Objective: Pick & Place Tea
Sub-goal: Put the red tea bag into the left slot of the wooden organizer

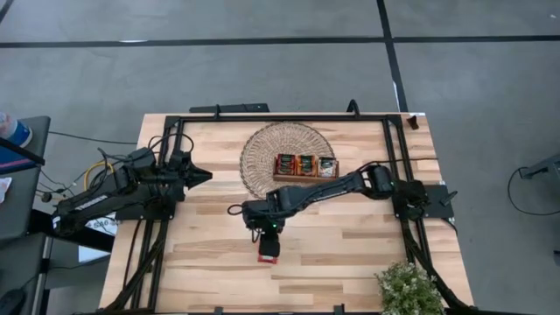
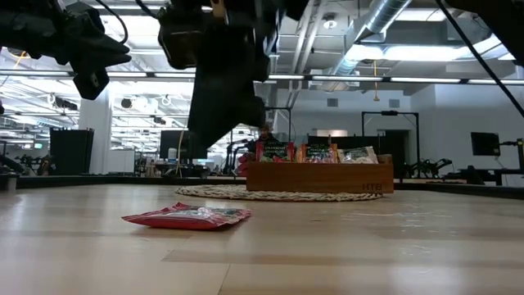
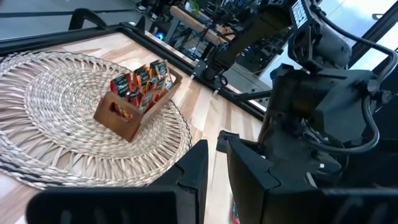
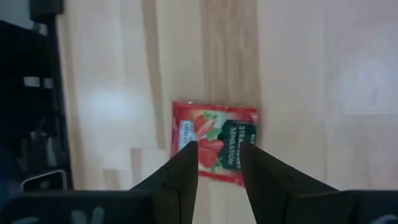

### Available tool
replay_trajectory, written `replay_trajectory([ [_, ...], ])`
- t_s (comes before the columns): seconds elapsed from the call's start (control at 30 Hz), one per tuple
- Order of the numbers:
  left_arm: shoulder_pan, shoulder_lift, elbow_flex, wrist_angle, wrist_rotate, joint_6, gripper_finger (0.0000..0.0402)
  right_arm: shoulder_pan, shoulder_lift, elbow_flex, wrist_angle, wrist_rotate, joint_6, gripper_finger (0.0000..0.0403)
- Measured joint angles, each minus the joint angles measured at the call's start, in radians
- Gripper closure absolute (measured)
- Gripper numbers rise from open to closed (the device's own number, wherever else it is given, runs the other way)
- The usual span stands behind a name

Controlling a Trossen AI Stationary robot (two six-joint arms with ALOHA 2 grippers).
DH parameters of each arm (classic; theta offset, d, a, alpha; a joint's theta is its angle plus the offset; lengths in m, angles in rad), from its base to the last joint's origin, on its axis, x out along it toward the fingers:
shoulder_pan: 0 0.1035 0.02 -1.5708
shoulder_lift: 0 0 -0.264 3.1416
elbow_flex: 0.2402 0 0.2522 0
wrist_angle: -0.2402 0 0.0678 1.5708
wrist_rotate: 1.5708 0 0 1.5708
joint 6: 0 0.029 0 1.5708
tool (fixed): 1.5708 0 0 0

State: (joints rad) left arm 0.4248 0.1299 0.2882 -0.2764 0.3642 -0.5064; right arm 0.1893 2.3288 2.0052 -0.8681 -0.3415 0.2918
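One red tea sachet (image 1: pixel 268 252) lies flat on the wooden table near its middle, also seen in the low view (image 2: pixel 188 216). My right gripper (image 4: pixel 219 168) hangs just above it, slanting down, its fingers open with a narrow gap and the sachet (image 4: pixel 214 140) showing beyond them. In the low view, clear air shows between that gripper (image 2: pixel 209 135) and the sachet. More tea sachets (image 1: pixel 304 164) stand upright in a brown wooden tray (image 2: pixel 319 176) on a round woven mat (image 1: pixel 262 149). My left gripper (image 3: pixel 216 168) waits at the table's left, a narrow gap between its fingers.
The tray and mat sit behind the right gripper, toward the far edge. A black frame (image 1: pixel 175 122) runs around the table's sides. A small green plant (image 1: pixel 407 289) stands at the near right corner. Bare wood surrounds the lone sachet.
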Motion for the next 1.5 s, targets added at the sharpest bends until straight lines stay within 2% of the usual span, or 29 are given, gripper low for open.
replay_trajectory([
  [0.23, 0.000, 0.000, 0.000, -0.007, 0.000, 0.002, 0.0351, 0.003, 0.001, -0.002, 0.011, -0.025, -0.001, 0.0291],
  [0.37, 0.000, 0.000, 0.000, -0.007, 0.000, 0.008, 0.0351, 0.012, 0.001, -0.002, 0.009, -0.026, -0.018, 0.0278],
  [0.7, 0.000, 0.000, 0.000, -0.007, 0.000, 0.024, 0.0351, 0.039, 0.001, -0.002, 0.018, 0.027, -0.038, 0.0165],
  [0.8, 0.000, 0.000, 0.000, -0.007, 0.000, 0.024, 0.0351, 0.037, 0.001, -0.002, 0.032, 0.026, -0.011, 0.0146],
  [1.07, 0.000, 0.000, 0.000, -0.007, 0.000, 0.024, 0.0351, 0.038, 0.001, -0.002, 0.009, 0.037, -0.035, 0.0142],
  [1.27, 0.000, 0.000, 0.000, -0.007, 0.000, 0.024, 0.0351, 0.037, 0.001, -0.002, 0.008, 0.162, -0.014, 0.0142],
  [1.5, 0.000, 0.000, 0.000, -0.007, 0.000, 0.024, 0.0351, 0.038, 0.001, -0.014, 0.016, 0.165, -0.011, 0.0142],
])
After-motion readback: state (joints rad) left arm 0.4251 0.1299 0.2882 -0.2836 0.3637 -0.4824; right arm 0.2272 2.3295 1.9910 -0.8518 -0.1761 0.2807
